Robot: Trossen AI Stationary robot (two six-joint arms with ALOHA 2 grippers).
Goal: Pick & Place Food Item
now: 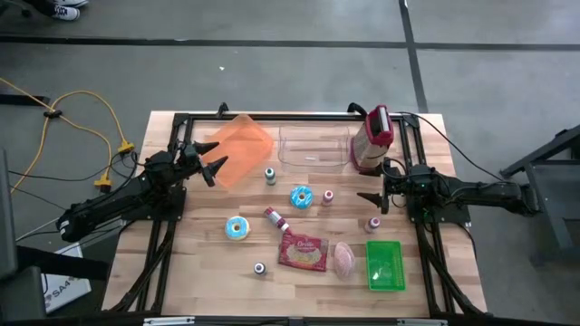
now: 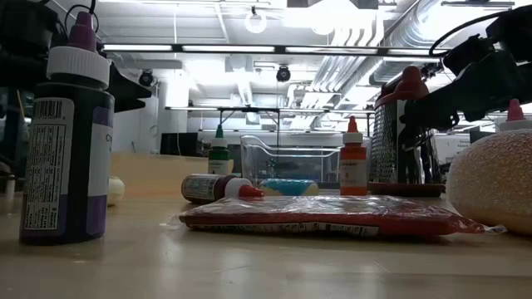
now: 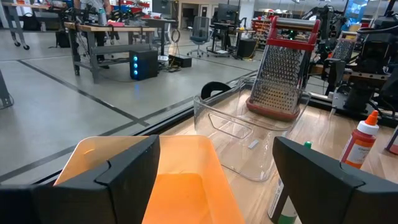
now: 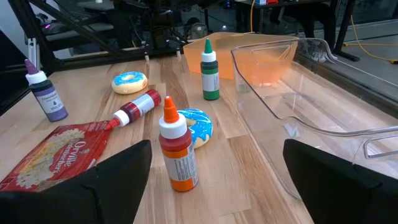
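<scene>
Concrete floor is surrounding a pale wooden bench point(image 1: 199, 272) on which everything is lying untouched, so by my reading the task is only beginning. Both arms are waiting at the edges: the left end effector point(image 1: 210, 159) is hanging partly open and empty over the orange tray point(image 1: 240, 149) at the far left, and the right end effector point(image 1: 373, 199) is spread wide with nothing in it, at the right edge just near of the metal grater point(image 1: 372, 140).

No food is sitting in either the orange tray or the clear plastic tub point(image 1: 314, 147) (which one is the goal I cannot tell). The likely items are in the middle: two blue-iced doughnuts, one point(image 1: 302, 196) near the centre and one point(image 1: 237, 228) to the left, a flat crinkly popcorn packet point(image 1: 304, 253), and a pink rounded lump point(image 1: 344, 259) beside a green tray point(image 1: 384, 264). Small squeeze bottles are standing about, and one red-capped bottle point(image 1: 274, 218) is lying on its side. The whole pick and the whole place are remaining
</scene>
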